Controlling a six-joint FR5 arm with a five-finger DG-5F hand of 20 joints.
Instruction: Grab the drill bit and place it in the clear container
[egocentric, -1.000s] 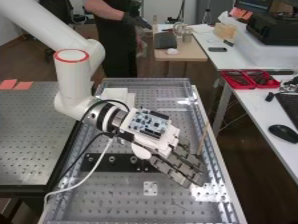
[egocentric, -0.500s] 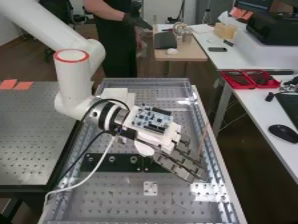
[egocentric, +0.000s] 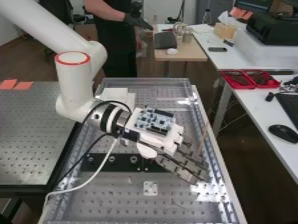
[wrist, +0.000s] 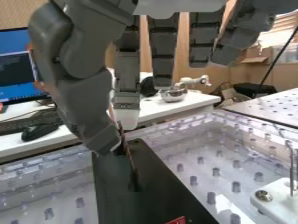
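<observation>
Drill bit (wrist: 130, 159) sits upright, slightly tilted, between the hand's (egocentric: 181, 167) thumb and finger.

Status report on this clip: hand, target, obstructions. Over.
Dark grey robot hand above long black plate. Slender dark rod, likely the drill bit, close to hand; grip unclear. Possible snag: plate beneath.

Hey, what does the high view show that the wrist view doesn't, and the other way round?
High view, not wrist: the circuit board mounted on the hand, the arm's red ring and the red trays.

Wrist view, not high: the cardboard box and the window blinds in the room behind.

Both: the hand, a thin upright rod, probably the drill bit, and the black mouse.
</observation>
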